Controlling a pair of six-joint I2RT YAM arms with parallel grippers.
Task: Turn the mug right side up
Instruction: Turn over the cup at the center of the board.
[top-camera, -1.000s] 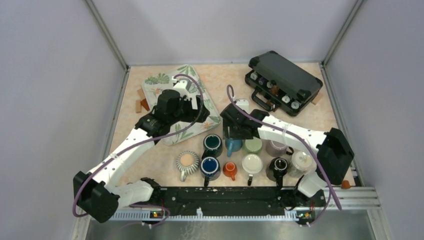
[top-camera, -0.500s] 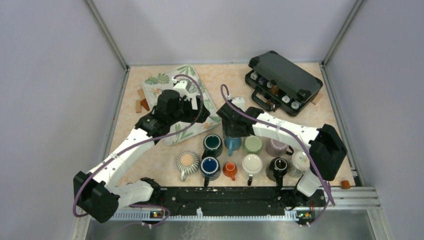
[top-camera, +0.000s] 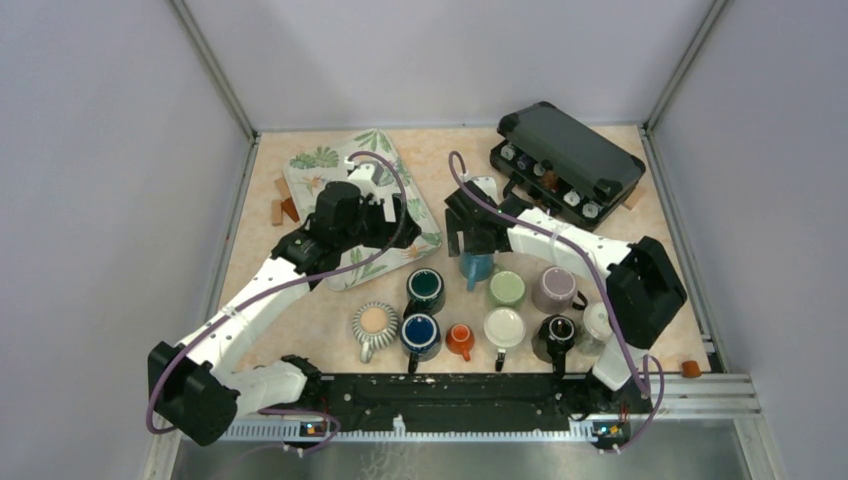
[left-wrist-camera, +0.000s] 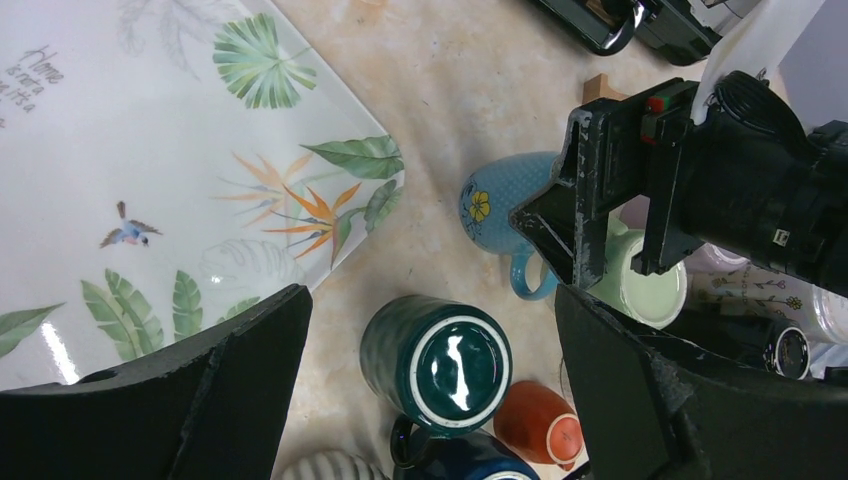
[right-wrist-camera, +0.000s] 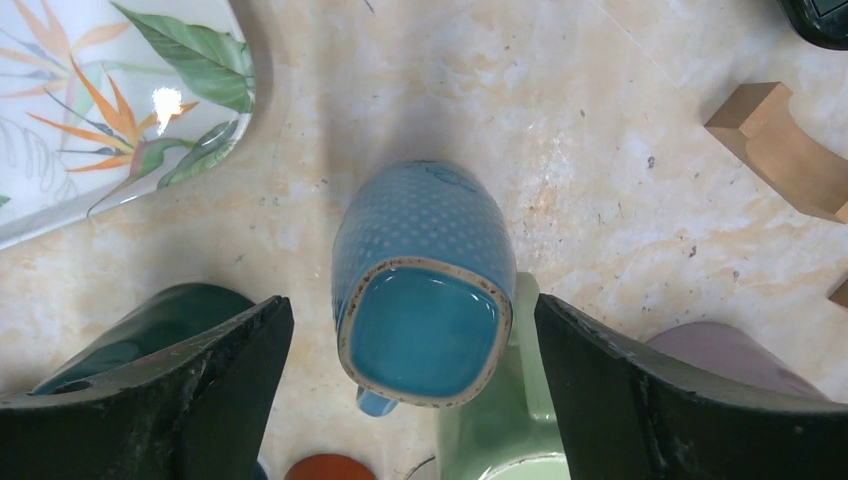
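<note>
Task thing: the blue mug (right-wrist-camera: 425, 235) sits mid-bench (top-camera: 430, 150), just right of the tray's near-right corner and at the far edge of the mug cluster. Its flat glazed end faces the right wrist camera, and its handle points to the near side. I cannot tell whether it stands inverted or leans on its side.
Right pincer (right-wrist-camera: 410, 303): released, jaws wide, one on each side of the blue mug and touching neither flank.
Left pincer (left-wrist-camera: 430, 295): released and holding nothing, hovering near the tray's corner, above the dark teal mug (left-wrist-camera: 440, 365).
Step in hand: by my reading, the grasp that comes before the turn.
Doing it well: centre the jaws on the dotted body, not the handle. Close evenly so the slick glaze does not slip out. Lift clear of the green mug (top-camera: 506, 288), just beside it on the near right, before rotating. Set it down on bare bench on the far side.
Risk: a low swing would likely knock the neighbouring mugs.
Mugs: ten in all. They are the blue, dark teal and green ones, plus the striped mug (top-camera: 375, 322), navy mug (top-camera: 420, 332), orange mug (top-camera: 460, 340), cream mug (top-camera: 504, 328), mauve mug (top-camera: 555, 290), black mug (top-camera: 553, 335) and floral mug (top-camera: 600, 320).
Tray (top-camera: 305, 165): one.
Black case (top-camera: 575, 150): one, far right.
Wooden blocks (top-camera: 283, 208): several, count unclear.
</note>
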